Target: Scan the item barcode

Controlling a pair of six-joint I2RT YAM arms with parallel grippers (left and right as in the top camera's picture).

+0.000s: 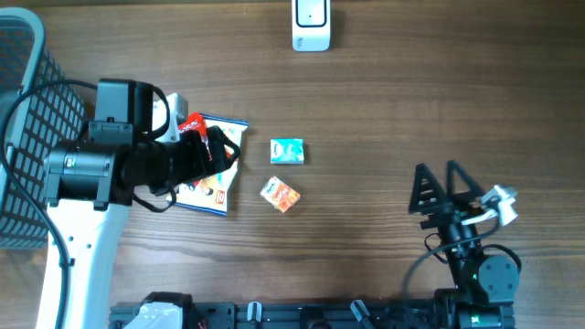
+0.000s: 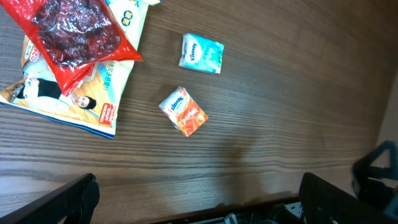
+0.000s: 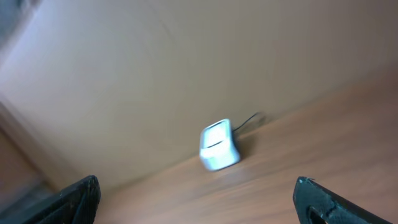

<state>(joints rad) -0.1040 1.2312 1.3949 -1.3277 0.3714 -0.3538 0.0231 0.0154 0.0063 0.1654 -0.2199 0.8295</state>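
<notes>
A white barcode scanner (image 1: 311, 26) stands at the table's far edge and shows blurred in the right wrist view (image 3: 219, 146). The items lie left of centre: a red packet (image 2: 78, 34) on top of a blue-and-white printed pack (image 2: 74, 102), a teal tissue pack (image 1: 287, 152) (image 2: 201, 53) and an orange tissue pack (image 1: 280, 194) (image 2: 183, 111). My left gripper (image 1: 224, 153) (image 2: 199, 205) hovers over the printed pack's right edge, open and empty. Near the front right, my right gripper (image 1: 437, 174) (image 3: 199, 202) is open, empty and faces the scanner.
A dark mesh basket (image 1: 18, 137) stands at the table's left edge. The arms' black base rail (image 1: 302, 315) runs along the front edge. Brown wood table (image 1: 384, 110) spreads between the items and the scanner.
</notes>
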